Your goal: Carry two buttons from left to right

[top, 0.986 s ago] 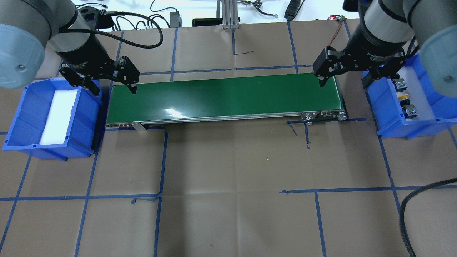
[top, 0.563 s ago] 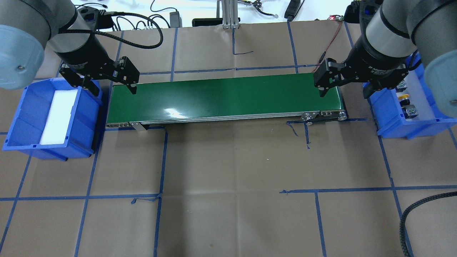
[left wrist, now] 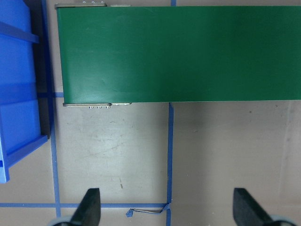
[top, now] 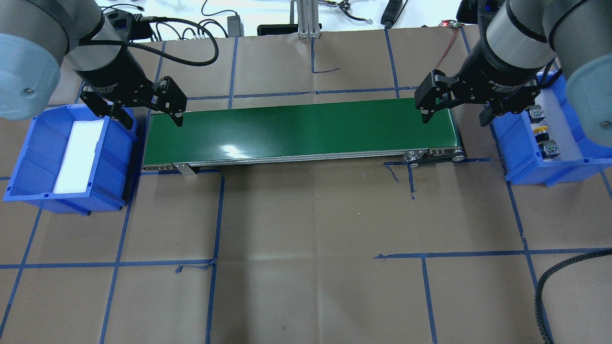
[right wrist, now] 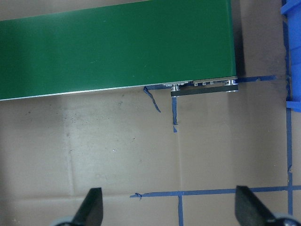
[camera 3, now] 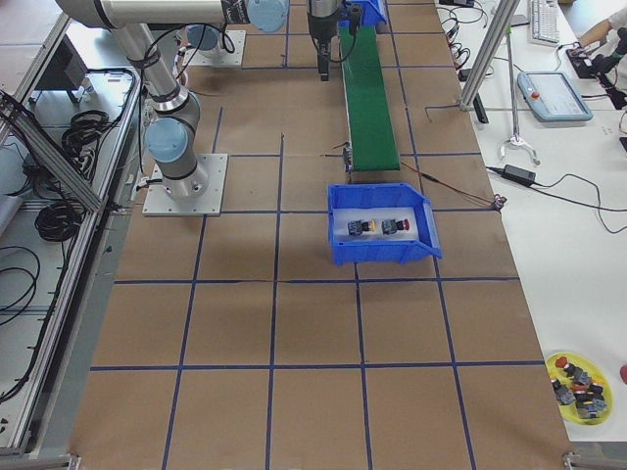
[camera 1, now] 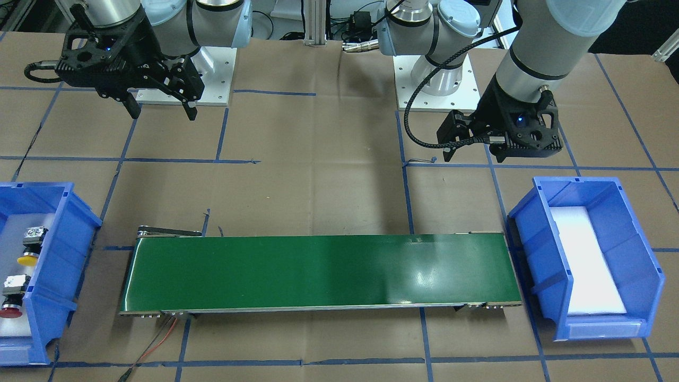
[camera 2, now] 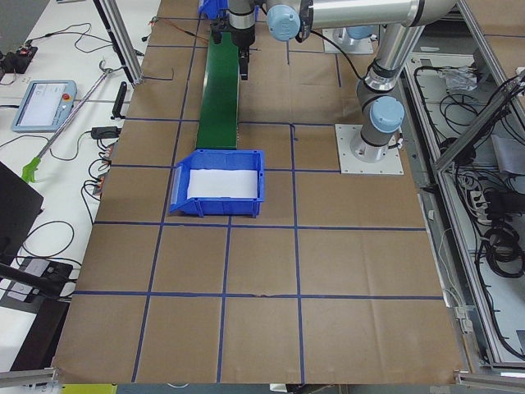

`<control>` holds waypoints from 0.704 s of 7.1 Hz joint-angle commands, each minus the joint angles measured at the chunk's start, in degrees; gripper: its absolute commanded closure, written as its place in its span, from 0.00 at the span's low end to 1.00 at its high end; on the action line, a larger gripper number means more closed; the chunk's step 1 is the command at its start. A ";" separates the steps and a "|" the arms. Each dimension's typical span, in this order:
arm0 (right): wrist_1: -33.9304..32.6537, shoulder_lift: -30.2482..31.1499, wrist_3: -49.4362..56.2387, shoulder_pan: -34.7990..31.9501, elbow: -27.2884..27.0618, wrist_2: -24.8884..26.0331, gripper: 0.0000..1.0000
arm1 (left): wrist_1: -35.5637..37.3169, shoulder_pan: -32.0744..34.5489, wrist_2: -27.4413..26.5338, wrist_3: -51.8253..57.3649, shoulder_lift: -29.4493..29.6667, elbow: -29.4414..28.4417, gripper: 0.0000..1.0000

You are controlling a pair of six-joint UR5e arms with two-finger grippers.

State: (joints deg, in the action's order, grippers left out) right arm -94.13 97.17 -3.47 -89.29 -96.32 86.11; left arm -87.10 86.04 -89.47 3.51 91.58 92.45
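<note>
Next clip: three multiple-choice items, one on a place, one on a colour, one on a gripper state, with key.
1. Where are the yellow button and red button? A on the belt; B in the robot's right-side bin; C in the left-side bin.
2. The conveyor belt is: A black; B green; C grey.
3. The right gripper is: A shut on a button; B shut, empty; C open, empty.
Key: B, both lie inside it; B, green in every view; C, fingers wide apart, nothing between.

Left tool and right tool hang raised, jaws wide apart (both empty).
</note>
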 commanded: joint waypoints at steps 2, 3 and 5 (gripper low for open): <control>0.00 -0.23 0.04 0.00 0.60 0.45 0.00 | 0.00 0.00 -0.01 0.00 0.09 0.19 0.00; 0.00 -0.40 0.04 0.00 0.69 0.55 0.00 | 0.00 0.00 0.00 0.00 0.18 0.19 0.00; 0.00 -1.72 0.30 0.08 0.69 0.81 0.00 | 0.00 0.00 -0.01 0.00 0.00 0.19 0.00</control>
State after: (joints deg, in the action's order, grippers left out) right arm -94.13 96.26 -3.33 -89.29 -95.66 86.72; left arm -87.10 86.04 -89.51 3.52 91.70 92.63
